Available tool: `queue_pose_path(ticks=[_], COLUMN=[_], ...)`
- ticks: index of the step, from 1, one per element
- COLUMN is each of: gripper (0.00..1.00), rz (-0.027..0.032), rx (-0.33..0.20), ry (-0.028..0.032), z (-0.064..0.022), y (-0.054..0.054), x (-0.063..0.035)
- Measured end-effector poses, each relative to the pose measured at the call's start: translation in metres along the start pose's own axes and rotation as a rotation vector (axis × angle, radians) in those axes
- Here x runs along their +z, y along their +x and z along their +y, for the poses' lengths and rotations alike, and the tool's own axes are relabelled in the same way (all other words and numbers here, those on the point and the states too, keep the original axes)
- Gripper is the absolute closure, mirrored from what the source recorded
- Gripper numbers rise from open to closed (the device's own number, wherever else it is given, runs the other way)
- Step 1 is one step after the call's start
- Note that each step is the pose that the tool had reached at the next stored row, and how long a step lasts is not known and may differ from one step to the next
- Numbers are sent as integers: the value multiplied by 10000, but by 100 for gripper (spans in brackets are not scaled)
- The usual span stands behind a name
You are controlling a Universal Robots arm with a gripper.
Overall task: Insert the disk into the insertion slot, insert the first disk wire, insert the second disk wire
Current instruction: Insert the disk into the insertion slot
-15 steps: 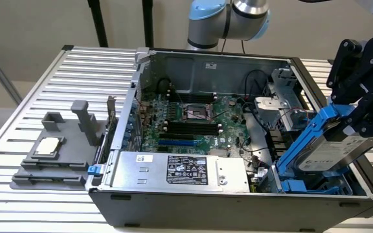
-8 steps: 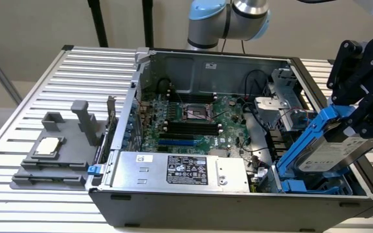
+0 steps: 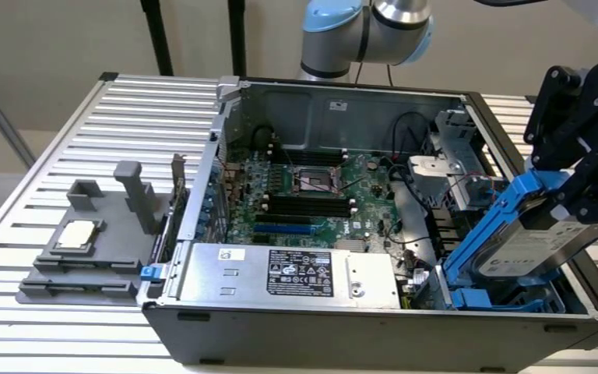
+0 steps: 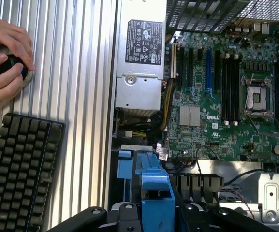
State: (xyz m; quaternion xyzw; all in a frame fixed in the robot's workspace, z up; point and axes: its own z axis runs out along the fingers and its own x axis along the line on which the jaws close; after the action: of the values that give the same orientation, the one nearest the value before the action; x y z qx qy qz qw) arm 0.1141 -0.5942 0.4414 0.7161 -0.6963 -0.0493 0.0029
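Observation:
The disk (image 3: 528, 251), a silver-grey drive with a white label in a blue carrier frame (image 4: 154, 186), stands tilted at the exterior view's right. Its lower end rests in the insertion slot (image 3: 483, 300), a grey cage with blue rails at the case's front right corner. Its upper end leans out over the case wall. My black gripper (image 3: 578, 201) is shut on the carrier's upper end. In the wrist view my gripper (image 4: 154, 215) clamps the blue frame. Thin red and black wires (image 3: 473, 185) hang beside the cage behind the disk. I cannot tell which are the disk wires.
The open computer case (image 3: 382, 331) lies on a slatted metal table (image 3: 71, 327). Inside are a green motherboard (image 3: 310, 195) and a silver power-supply box (image 3: 289, 273). A grey fixture (image 3: 86, 249) stands at the exterior view's left. A person's hand (image 4: 4, 63) rests near a black keyboard (image 4: 18, 174).

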Motion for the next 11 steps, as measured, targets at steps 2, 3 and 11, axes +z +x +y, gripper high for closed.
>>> queue_pose_path(ticks=[2, 3, 11], gripper=[67, 67, 67], rz=[-1, -2, -2], rx=[0, 0, 0], ry=[0, 0, 0], z=[0, -1, -2], y=[3, 5, 19], x=[4, 8, 30])
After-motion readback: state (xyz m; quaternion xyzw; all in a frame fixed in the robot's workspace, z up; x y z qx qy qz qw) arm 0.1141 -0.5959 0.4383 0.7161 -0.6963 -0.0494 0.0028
